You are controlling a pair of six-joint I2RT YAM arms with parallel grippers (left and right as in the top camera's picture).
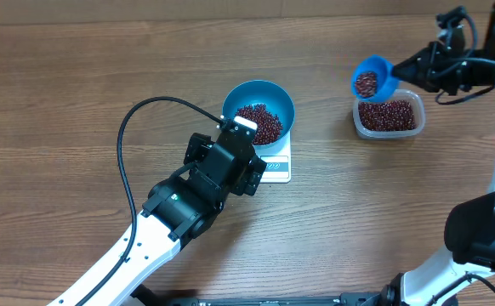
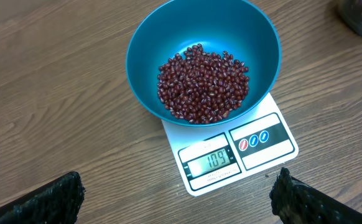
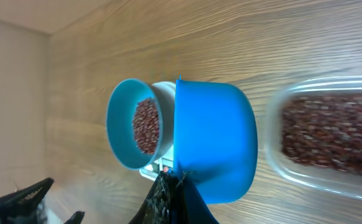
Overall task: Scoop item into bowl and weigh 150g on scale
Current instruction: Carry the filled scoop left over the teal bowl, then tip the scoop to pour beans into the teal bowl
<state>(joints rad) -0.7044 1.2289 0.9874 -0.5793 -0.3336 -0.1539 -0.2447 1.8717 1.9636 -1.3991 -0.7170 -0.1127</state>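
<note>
Small red-brown beans (image 2: 203, 82) lie in the round blue bowl (image 2: 150, 56) atop the white square scale (image 2: 274, 152). The clear plastic tub (image 1: 389, 135) at 3 o'clock holds more. The right gripper (image 1: 411, 66) apparently pinches the loaded blue scoop (image 1: 387, 81); the left gripper (image 2: 178, 199) gapes.

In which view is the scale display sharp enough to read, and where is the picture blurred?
Left wrist view: the scale display is sharp and readable, the beans crisp. Overhead view: the display is too small to read. Right wrist view: the clear tub at the right is blurred, the scoop sharper.
</note>
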